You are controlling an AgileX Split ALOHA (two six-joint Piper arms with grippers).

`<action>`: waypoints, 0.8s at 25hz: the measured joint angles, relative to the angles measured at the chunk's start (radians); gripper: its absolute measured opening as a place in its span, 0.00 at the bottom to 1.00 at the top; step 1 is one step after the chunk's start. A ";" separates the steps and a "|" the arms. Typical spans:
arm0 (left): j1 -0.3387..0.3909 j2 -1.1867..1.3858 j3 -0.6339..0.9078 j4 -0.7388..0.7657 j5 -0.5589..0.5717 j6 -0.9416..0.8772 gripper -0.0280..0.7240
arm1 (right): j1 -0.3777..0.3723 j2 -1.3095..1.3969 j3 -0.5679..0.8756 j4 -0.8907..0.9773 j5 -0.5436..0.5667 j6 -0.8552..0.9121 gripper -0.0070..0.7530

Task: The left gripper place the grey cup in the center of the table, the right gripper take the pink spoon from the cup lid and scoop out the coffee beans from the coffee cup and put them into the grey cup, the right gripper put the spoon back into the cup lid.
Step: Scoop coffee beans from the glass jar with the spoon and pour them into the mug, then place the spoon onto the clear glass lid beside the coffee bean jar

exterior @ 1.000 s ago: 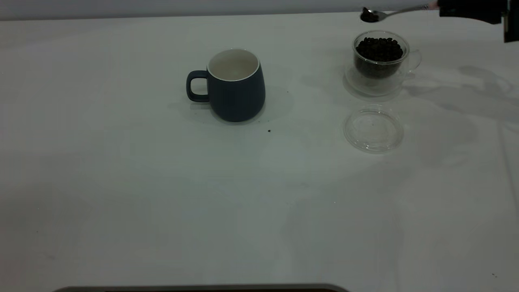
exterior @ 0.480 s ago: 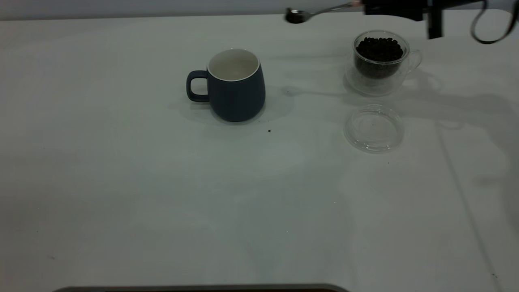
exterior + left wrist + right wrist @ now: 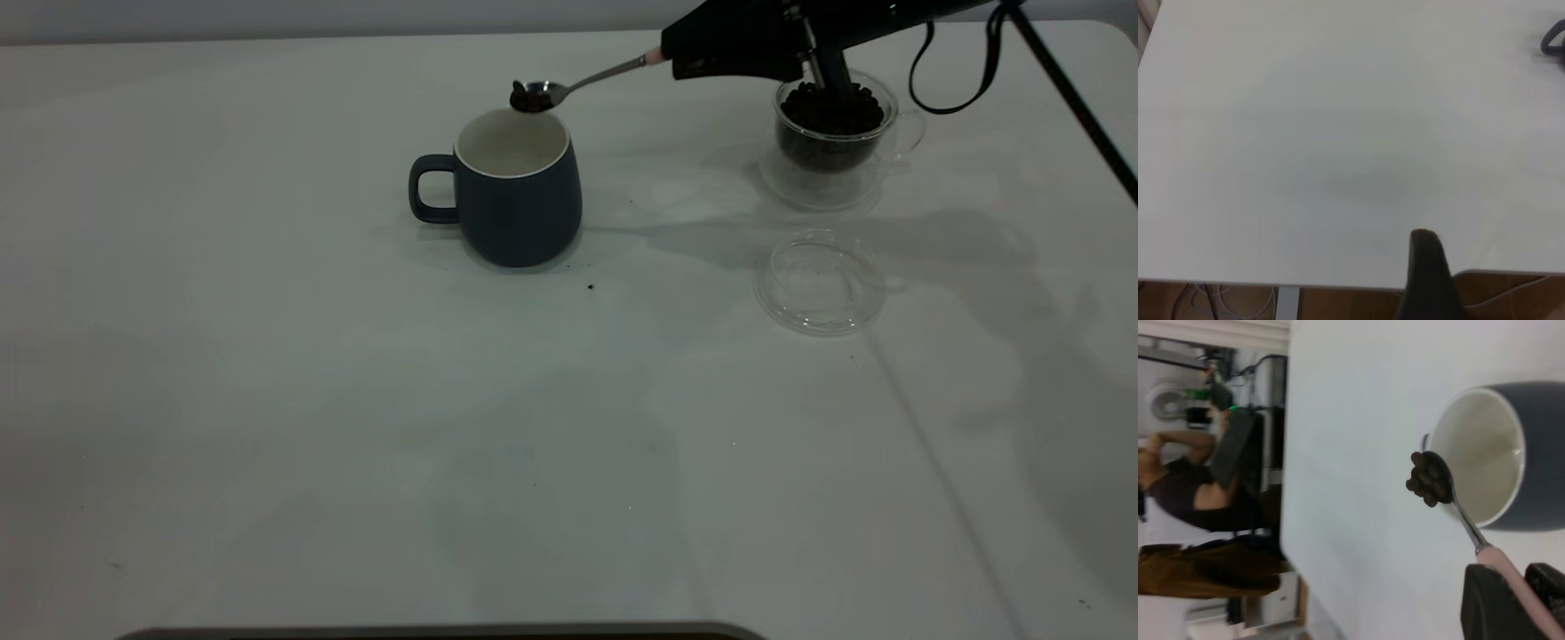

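Observation:
The grey cup (image 3: 520,191) stands upright mid-table, its handle pointing left; its white inside looks bare. My right gripper (image 3: 680,46) is shut on the pink spoon (image 3: 587,83) by its handle. The spoon's bowl carries a few coffee beans (image 3: 531,98) just over the cup's far rim. In the right wrist view the spoon (image 3: 1465,520), its beans (image 3: 1428,479), the cup (image 3: 1531,453) and the gripper (image 3: 1518,597) all show. The coffee cup (image 3: 831,133), full of beans, stands at the back right. The cup lid (image 3: 818,283) lies in front of it, with nothing in it. My left gripper (image 3: 1428,273) is parked off the table's edge.
The right arm and its looped black cable (image 3: 956,84) pass over the coffee cup. A tiny dark speck (image 3: 590,286) lies in front of the grey cup. The white table (image 3: 356,427) stretches left and forward. The grey cup's handle (image 3: 1553,41) shows in the left wrist view.
My right gripper has carried the loaded spoon leftward, from above the coffee cup to over the grey cup's rim. The cups and lid have not moved.

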 joint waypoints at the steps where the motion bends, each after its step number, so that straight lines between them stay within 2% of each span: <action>1: 0.000 0.000 0.000 0.000 0.000 0.000 0.79 | 0.008 0.000 0.000 0.001 -0.022 -0.012 0.14; 14: 0.000 0.000 0.000 0.000 0.000 0.000 0.79 | 0.088 -0.066 0.000 -0.029 -0.259 -0.420 0.14; 20: 0.000 0.000 0.000 0.000 0.000 0.000 0.79 | 0.093 -0.240 0.041 -0.214 -0.253 -0.380 0.14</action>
